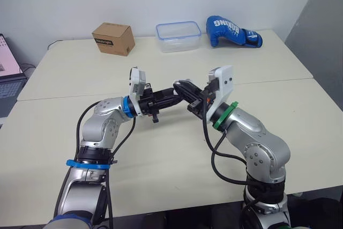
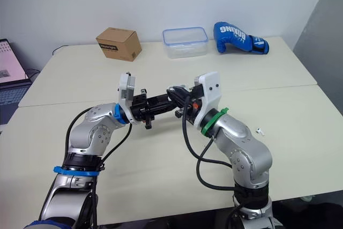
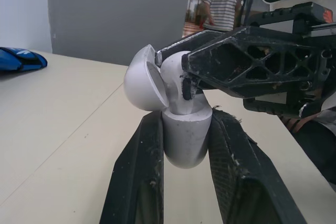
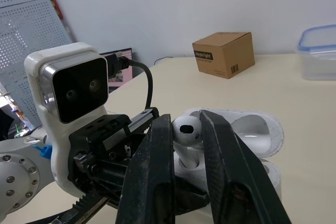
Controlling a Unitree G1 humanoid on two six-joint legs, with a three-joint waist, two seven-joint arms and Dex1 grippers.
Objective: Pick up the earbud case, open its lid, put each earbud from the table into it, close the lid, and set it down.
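The earbud (image 4: 185,127) is sitting pinched between the two fingers of the right end effector (image 4: 186,136), its rounded head showing just above the fingertips and its stem running down toward the earbud case (image 3: 186,132) directly below that end effector. The long axis of the earbud appears roughly lined up with the case's well, and the stem seems to be already entering it. How deep it is going cannot be told.

The case is standing upright, clamped at its lower body between the closed-in fingers of the left end effector (image 3: 187,148), well above the desk (image 2: 161,170). Its lid (image 3: 144,85) is hanging open, tipped back on the side away from the right end effector, so the mouth is facing the incoming earbud. The two end effectors are meeting tip to tip, the right one reaching over the left one's fingertips.

A second earbud (image 2: 260,130) is lying on the desk out beyond the right arm's elbow, far nearer the right end effector than the left.
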